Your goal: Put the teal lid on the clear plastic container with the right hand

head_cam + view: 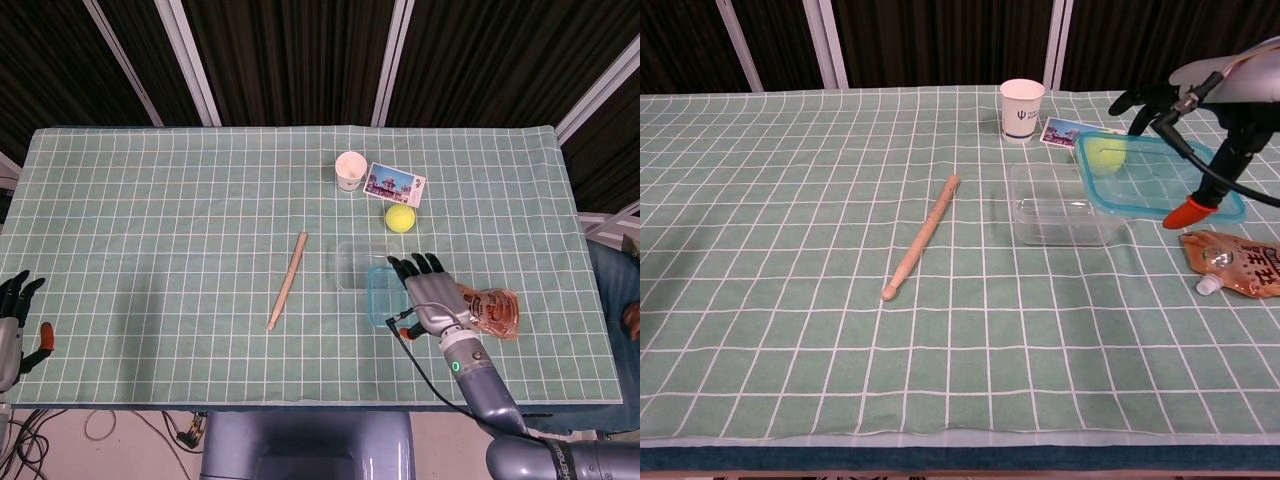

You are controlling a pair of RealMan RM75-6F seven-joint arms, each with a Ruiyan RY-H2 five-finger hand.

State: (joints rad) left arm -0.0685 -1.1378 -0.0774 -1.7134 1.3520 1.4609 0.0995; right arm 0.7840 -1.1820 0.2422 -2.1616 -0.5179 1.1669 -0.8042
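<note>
Presently, the right hand (1200, 85) is holding the teal lid (1155, 176) in the air, above and to the right of the clear plastic container (1065, 205), which is resting on the table (150, 220). By this reading the carrying step is under way; next the lid needs shifting leftward, levelling and lowering onto the container's rim. Just behind the container are lying a tennis ball (400, 217), a card (394, 184) and a paper cup (1021, 109); a snack pouch (1236, 264) is sitting to its right, a wooden stick (923, 236) well to its left. Nothing is blocking the path. Far left of the container, the left hand (14, 320) is idling with fingers apart, holding nothing.
</note>
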